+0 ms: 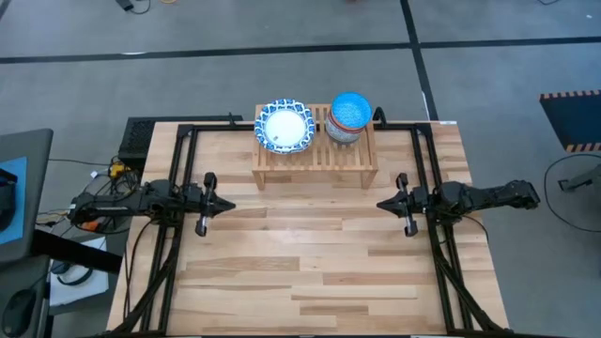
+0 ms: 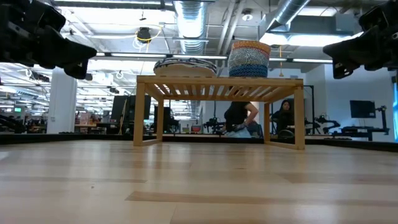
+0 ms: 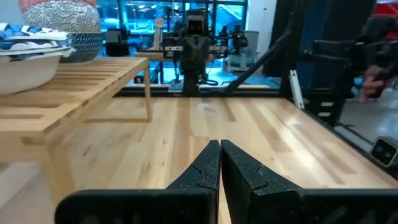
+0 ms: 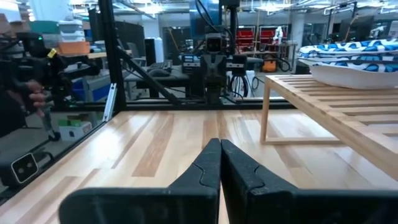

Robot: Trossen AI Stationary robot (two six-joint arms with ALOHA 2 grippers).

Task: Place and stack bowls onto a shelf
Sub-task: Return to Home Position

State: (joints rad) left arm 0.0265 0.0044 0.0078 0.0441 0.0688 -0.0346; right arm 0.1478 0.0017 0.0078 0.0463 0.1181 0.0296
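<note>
A low light-wood shelf (image 1: 315, 160) with a slatted top stands at the table's far middle. On its left half rests a stack of wide white bowls with blue patterned rims (image 1: 284, 127). On its right half stands a stack of smaller bowls, a bright blue one on top (image 1: 349, 115). The low view shows both stacks, the wide one (image 2: 185, 66) and the small one (image 2: 249, 58), sitting on the slats. My left gripper (image 1: 229, 206) hovers shut at the table's left side. My right gripper (image 1: 383, 204) hovers shut at the right side. Both point level toward the middle.
Black frame rails (image 1: 427, 178) run along the table's left, right and far sides. Bare wooden tabletop (image 1: 310, 253) lies between the arms and toward the near edge. People show in the room beyond the table (image 2: 239, 118).
</note>
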